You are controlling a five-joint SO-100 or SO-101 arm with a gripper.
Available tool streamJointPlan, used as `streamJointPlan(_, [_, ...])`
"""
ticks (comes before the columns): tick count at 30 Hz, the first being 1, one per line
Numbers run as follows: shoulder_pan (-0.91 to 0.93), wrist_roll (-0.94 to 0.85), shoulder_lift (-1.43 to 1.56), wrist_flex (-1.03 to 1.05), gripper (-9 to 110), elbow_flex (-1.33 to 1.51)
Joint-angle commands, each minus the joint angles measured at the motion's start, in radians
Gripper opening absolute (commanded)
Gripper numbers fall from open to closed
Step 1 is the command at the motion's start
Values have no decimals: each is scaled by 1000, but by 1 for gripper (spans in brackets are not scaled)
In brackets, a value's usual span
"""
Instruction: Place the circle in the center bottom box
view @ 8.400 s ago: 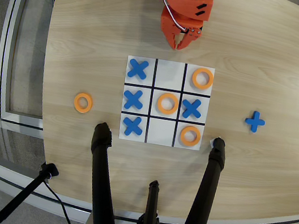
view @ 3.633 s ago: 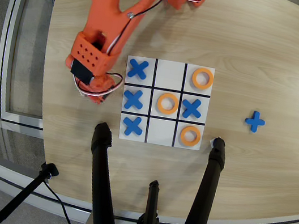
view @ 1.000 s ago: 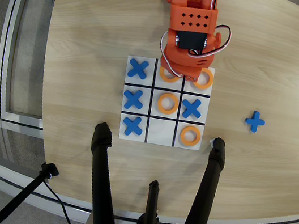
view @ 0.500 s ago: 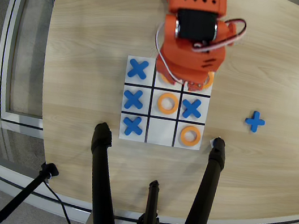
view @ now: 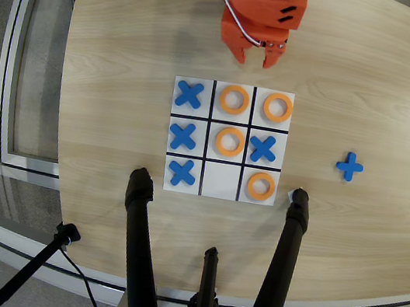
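Overhead view shows the claw (view: pixel 255 58) pulled back from the board, jaws slightly parted and empty, leaving the circle (view: pixel 234 99) flat in the center top box (view: pixel 232 113) just below it on the counter (view: pixel 128 46), so the placement looks done.

Bare table (view: pixel 128 46) around the board (view: pixel 226 141) but for a blue X on the right; tripod legs (view: pixel 138 245) at its near edge.

bright, even light | soft shadows | sharp focus | edges bowed
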Motion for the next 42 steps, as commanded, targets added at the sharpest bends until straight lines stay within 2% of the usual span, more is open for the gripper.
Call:
streamJointPlan(1, [-9,-40,114,-21,13,124])
streamJointPlan(5, [-9,-127,239,-67,13,279])
streamJointPlan(15, [18,-195,446,-89,12,495])
streamJointPlan(21, [18,-184,497,-78,0,503])
streamJointPlan(34, [132,-160,500,-75,0,505])
streamJointPlan(38, [305,-161,499,-77,0,505])
streamJointPlan(42, [666,-158,515,-75,0,505])
